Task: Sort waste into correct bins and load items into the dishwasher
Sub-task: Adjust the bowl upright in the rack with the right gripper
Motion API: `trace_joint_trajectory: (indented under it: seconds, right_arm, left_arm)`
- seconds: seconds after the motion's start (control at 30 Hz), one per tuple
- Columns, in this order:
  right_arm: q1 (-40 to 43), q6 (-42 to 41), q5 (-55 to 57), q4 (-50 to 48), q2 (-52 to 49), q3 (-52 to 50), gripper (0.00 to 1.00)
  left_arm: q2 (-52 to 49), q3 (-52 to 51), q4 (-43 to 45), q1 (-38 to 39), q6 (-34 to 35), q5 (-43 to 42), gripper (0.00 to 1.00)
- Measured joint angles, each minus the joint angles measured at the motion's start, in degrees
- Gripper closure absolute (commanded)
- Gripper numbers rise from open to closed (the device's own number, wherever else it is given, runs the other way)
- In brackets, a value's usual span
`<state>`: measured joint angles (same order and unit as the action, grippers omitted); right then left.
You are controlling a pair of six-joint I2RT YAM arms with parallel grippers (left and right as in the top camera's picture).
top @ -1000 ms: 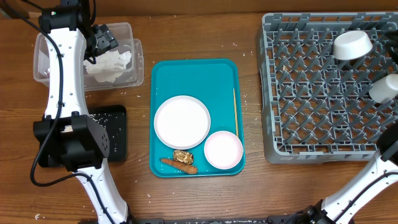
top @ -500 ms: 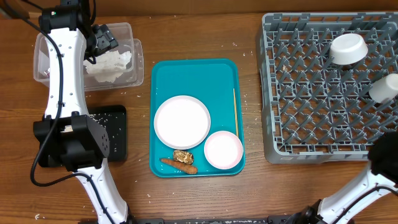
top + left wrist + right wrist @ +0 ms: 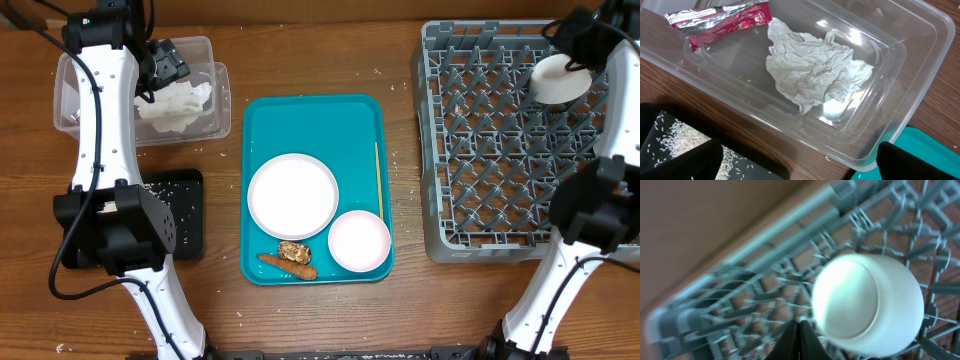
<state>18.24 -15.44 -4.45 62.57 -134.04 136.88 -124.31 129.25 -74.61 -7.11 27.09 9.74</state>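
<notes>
Grey plastic pegged dish rack [image 3: 520,150] holds a white round bowl [image 3: 870,300], with the right gripper [image 3: 799,327] just beside it, jaws pressed together. Clear rectangular plastic tub [image 3: 910,75] holds a crumpled white napkin [image 3: 815,70] and a small red foil wrapper [image 3: 725,20], print unreadable, below the left gripper [image 3: 797,157], jaws spread wide.

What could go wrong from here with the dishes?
The shut right hand is close beside the bowl; moving sideways, it might knock the bowl over on the rack. On the teal tray, the brown lump lies beside the large plate's rim, so lifting that plate could drag it.
</notes>
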Motion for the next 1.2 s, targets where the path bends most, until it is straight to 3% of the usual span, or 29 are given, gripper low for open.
trace_joint_trajectory:
  seconds: [0.93, 1.2]
  right_arm:
    - [5.03, -0.83, 5.44, 3.34, -3.26, -0.50, 0.96]
    - [4.76, -0.81, 1.92, 1.75, -3.21, 1.88, 0.96]
  left_arm:
    - [0.00, 0.00, 0.02, 0.00, 0.00, 0.00, 0.00]
    - [0.00, 0.00, 0.02, 0.00, 0.00, 0.00, 0.00]
